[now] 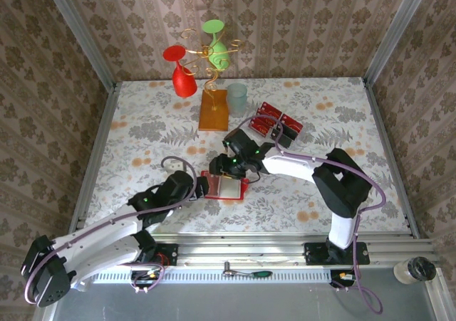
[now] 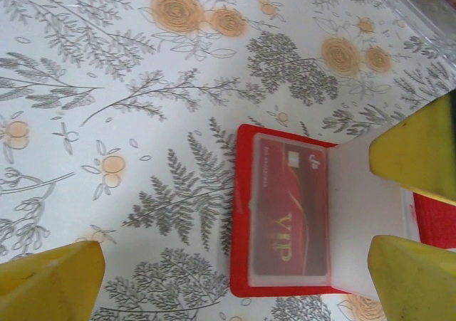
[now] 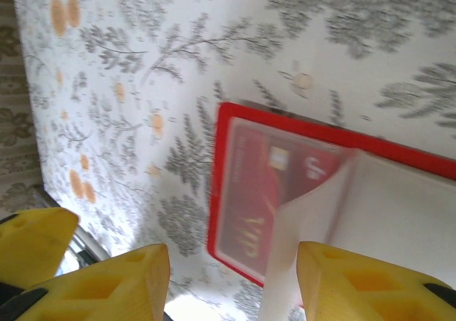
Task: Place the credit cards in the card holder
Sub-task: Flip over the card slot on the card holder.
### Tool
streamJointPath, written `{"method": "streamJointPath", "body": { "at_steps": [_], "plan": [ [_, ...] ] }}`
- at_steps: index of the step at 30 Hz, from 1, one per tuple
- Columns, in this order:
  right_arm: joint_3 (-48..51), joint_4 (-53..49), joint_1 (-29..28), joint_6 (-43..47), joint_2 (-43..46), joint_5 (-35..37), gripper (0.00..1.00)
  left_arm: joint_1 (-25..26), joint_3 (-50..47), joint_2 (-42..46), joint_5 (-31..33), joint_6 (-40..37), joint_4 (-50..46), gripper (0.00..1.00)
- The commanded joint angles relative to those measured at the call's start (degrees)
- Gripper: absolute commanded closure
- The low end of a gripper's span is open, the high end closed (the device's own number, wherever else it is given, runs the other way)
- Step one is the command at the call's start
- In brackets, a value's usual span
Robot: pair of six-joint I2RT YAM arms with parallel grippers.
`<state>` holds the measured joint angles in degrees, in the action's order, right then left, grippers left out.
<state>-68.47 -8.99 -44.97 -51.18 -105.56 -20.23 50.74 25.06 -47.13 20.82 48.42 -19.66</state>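
The card holder lies open on the floral table, red rim out and pale pockets up. A red VIP credit card sits inside its clear pocket, and it shows again in the right wrist view. A pale inner leaf stands lifted beside one right finger. My left gripper is at the holder's left edge, open, with the holder's corner between its fingers. My right gripper hangs over the holder's far side, open. More credit cards lie in a clear tray.
An orange-brown stand base carries red and green glasses at the back, with a translucent cup beside it. The clear tray's corner shows at the upper right. Metal rails edge the table.
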Motion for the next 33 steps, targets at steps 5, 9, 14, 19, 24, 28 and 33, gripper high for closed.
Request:
{"method": "streamJointPath", "body": {
  "at_steps": [5, 9, 14, 19, 24, 28, 33],
  "plan": [
    [-6.2, -0.8, -2.2, -1.6, -7.2, -0.2, 0.48, -1.2, -1.7, 2.9, -0.3, 0.0, -3.3, 0.04],
    [-7.1, 0.2, -2.4, -2.4, -10.5, -0.2, 0.48, -1.9, -1.9, 4.0, -0.6, -0.2, -3.5, 0.04],
    [-6.8, 2.0, -2.5, -2.8, -12.3, -1.2, 0.49, -2.6, -1.8, 4.2, -1.2, -0.5, -3.5, 0.05],
    [-6.6, 2.4, -2.3, -2.6, -12.0, -2.2, 0.49, -2.7, -2.0, 4.1, -1.3, -0.3, -3.5, 0.05],
    [-6.6, 2.2, -1.7, -1.9, -9.4, -3.1, 0.49, -2.7, -2.1, 3.5, -1.3, 0.0, -3.5, 0.05],
    [-6.2, 1.1, -0.6, -0.9, -6.0, -3.0, 0.49, -2.7, -2.0, 2.1, -1.6, 0.0, -2.8, 0.05],
    [-3.1, -0.1, 1.4, -0.1, -0.3, -1.9, 0.49, -2.7, -0.5, -1.9, -2.4, -0.9, -0.1, 0.05]
  ]
}}
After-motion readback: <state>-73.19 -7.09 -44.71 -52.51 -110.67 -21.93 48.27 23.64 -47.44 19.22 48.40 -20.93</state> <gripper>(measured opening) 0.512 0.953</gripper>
